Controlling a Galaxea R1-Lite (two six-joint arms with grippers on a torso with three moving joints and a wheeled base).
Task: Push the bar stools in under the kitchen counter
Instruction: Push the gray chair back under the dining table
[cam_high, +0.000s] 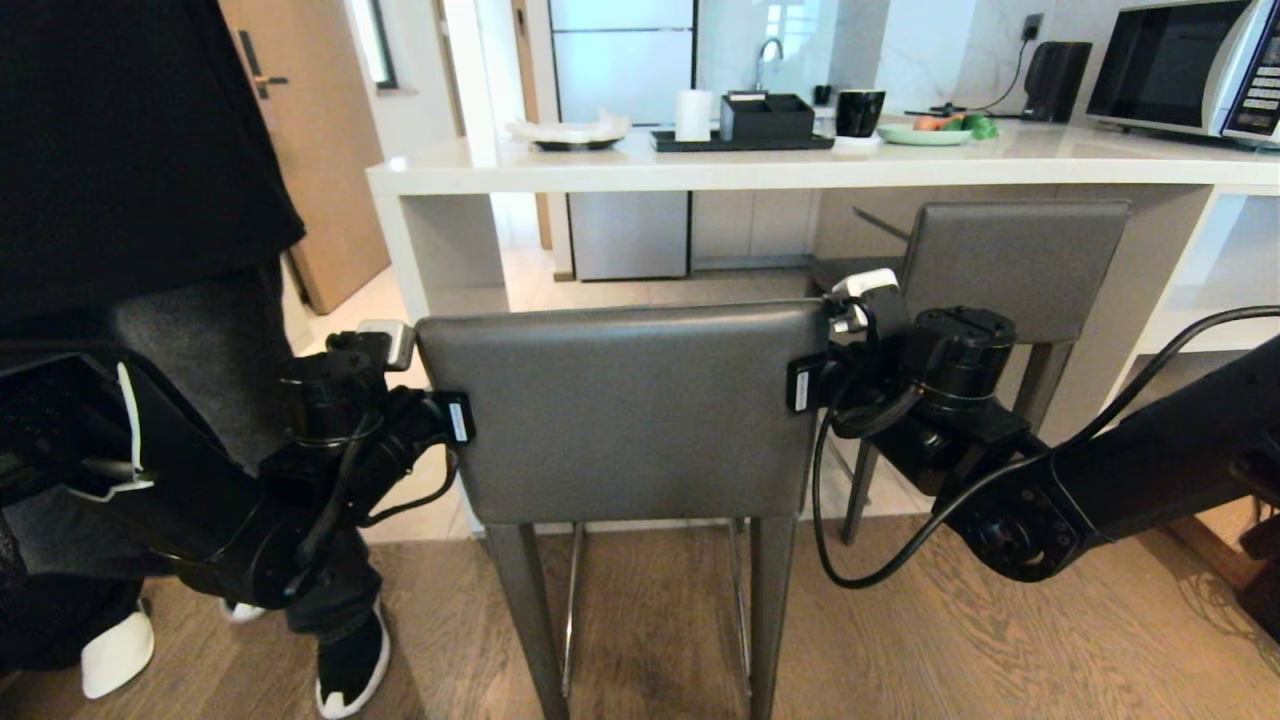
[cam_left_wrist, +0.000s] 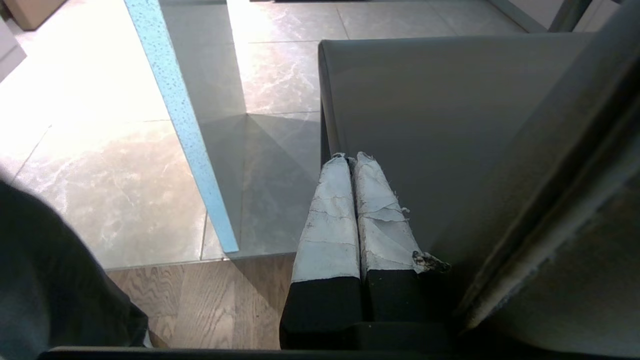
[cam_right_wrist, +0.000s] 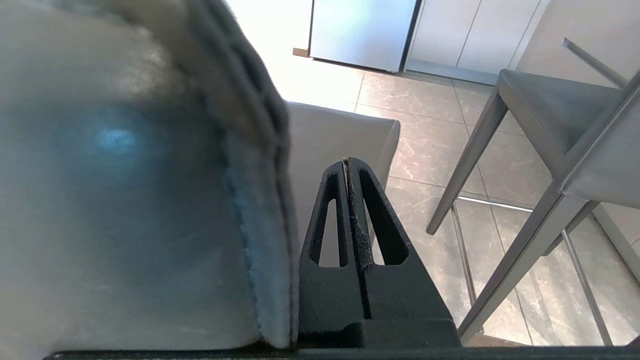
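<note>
One bar stool stands just in front of me, its dark grey backrest (cam_high: 625, 410) short of the white kitchen counter (cam_high: 700, 165). My left gripper (cam_left_wrist: 351, 159) is shut and empty, lying along the backrest's left edge above the seat (cam_left_wrist: 450, 125). The right gripper (cam_right_wrist: 347, 161) is also shut and empty, beside the backrest's right edge (cam_right_wrist: 250, 200). In the head view both sets of fingertips are hidden behind the backrest. The second bar stool (cam_high: 1015, 265) stands to the right, its seat under the counter top.
A person in a black top and grey trousers (cam_high: 200, 330) stands close on the left, a shoe (cam_high: 350, 670) near the stool's leg. The counter's speckled end panel (cam_left_wrist: 180, 115) is left of the stool. A tray, cup, plate and microwave (cam_high: 1190, 65) sit on the counter.
</note>
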